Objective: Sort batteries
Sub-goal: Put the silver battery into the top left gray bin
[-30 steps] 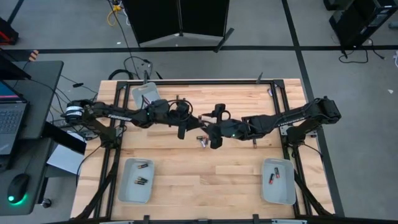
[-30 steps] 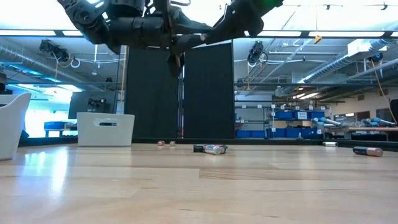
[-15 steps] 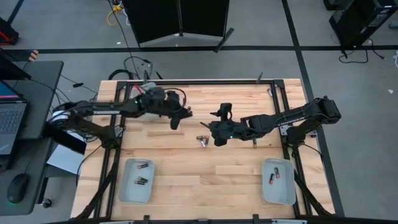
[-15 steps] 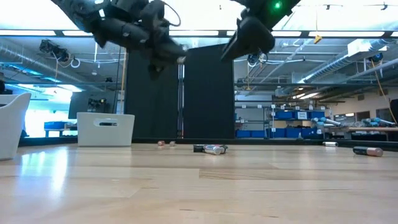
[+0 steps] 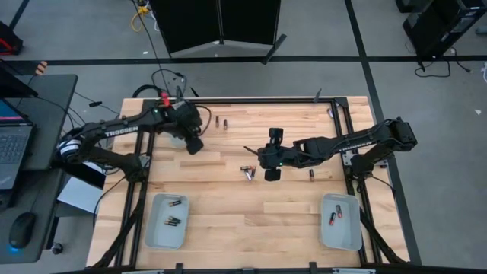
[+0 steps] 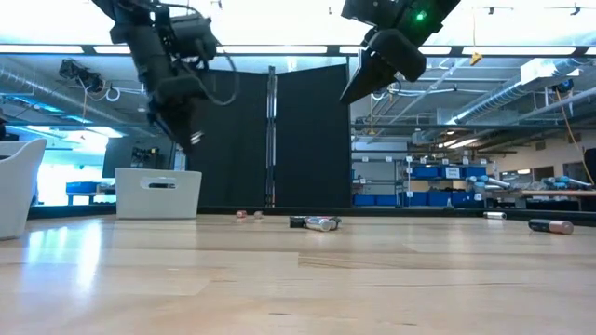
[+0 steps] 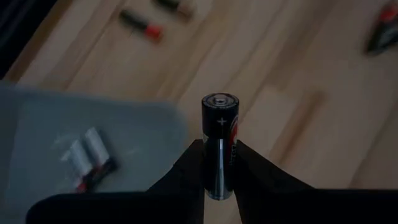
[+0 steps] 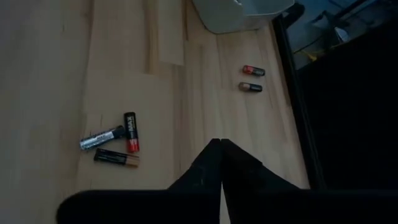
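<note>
My left gripper (image 5: pixel 195 144) hangs above the table's far left and is shut on a dark battery (image 7: pixel 219 140). It stands just beside the far grey tray (image 5: pixel 176 116), which holds a few batteries (image 7: pixel 87 158). My right gripper (image 5: pixel 272 173) is shut and empty above the table's middle. Its shut fingertips (image 8: pixel 217 149) hang beside three loose batteries (image 8: pixel 118 146) that lie on their sides on the wood (image 5: pixel 248 172). Two more batteries (image 8: pixel 252 79) lie near the far tray. My left gripper pinches the battery's rear half (image 7: pixel 214 171) between its two fingers, one on each side. The fingers point down from above and the battery lies along them. Its plus end (image 7: pixel 219 102) sticks out past the fingertips. It is lifted clear of the table.
A grey tray (image 5: pixel 167 221) with several batteries stands near left. Another tray (image 5: pixel 340 221) with two batteries stands near right. A single battery (image 5: pixel 311 176) lies right of my right gripper. In the low view the loose batteries (image 6: pixel 315 222) show mid-table and another battery (image 6: pixel 551 225) lies far right.
My left gripper has carried the battery from the table's middle toward the left edge, to beside the far tray, staying shut on it. My right gripper has shut on nothing and shifted slightly toward the right.
</note>
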You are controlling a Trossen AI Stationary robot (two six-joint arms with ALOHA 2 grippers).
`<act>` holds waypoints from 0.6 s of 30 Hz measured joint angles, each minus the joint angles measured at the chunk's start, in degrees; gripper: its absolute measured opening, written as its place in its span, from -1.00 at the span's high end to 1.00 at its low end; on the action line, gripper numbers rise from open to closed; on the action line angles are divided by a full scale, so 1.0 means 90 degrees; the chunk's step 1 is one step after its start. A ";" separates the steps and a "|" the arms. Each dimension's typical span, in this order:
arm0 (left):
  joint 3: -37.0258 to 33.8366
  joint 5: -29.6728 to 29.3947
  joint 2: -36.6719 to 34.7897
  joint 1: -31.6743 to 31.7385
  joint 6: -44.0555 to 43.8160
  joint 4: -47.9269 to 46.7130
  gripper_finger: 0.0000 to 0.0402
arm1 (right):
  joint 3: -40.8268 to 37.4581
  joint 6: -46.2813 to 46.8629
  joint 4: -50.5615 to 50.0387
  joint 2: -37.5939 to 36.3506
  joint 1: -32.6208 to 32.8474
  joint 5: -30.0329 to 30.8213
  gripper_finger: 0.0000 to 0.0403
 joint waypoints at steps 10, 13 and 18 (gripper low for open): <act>-0.0002 -0.0005 0.0555 0.0938 0.0633 -0.0998 0.71 | 0.0000 0.0041 0.0014 0.0002 -0.0010 -0.0016 0.95; -0.0002 -0.0009 0.0885 0.1004 0.0830 -0.0802 0.71 | 0.0000 0.0038 0.0053 0.0005 -0.0046 -0.0016 0.95; -0.0002 -0.0174 0.1486 0.1169 0.0905 -0.0735 0.71 | -0.0152 0.0029 0.0088 0.0007 -0.0235 -0.0165 0.86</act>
